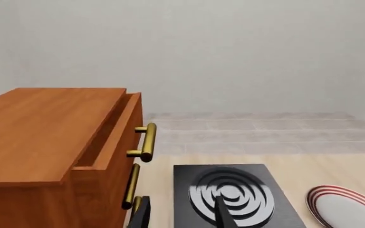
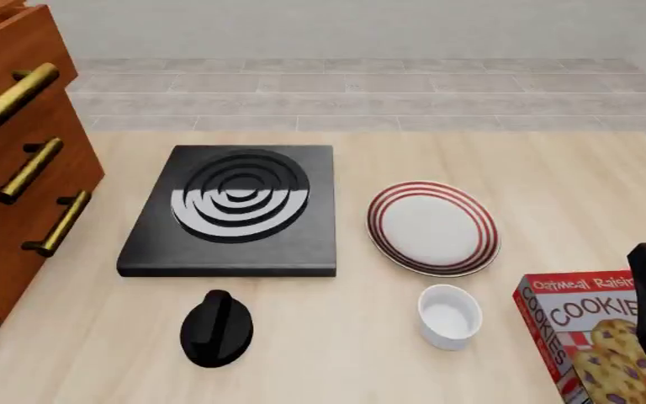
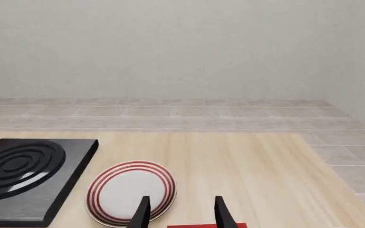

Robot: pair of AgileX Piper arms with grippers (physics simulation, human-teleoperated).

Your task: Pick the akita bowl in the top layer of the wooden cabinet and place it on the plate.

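Pale wooden tabletop (image 2: pixel 503 160) carries the round white red-ringed plate (image 2: pixel 432 226) beside a black square stove (image 2: pixel 233 210). At the reddish-brown wooden cabinet (image 1: pixel 43 142), the top drawer (image 1: pixel 116 133) stands slightly pulled out; the akita bowl inside is hidden. Probably light, rigid and breakable, it is best pinched at the rim. Left gripper (image 1: pixel 181 213) and right gripper (image 3: pixel 181 213) both show fingers apart, holding nothing.
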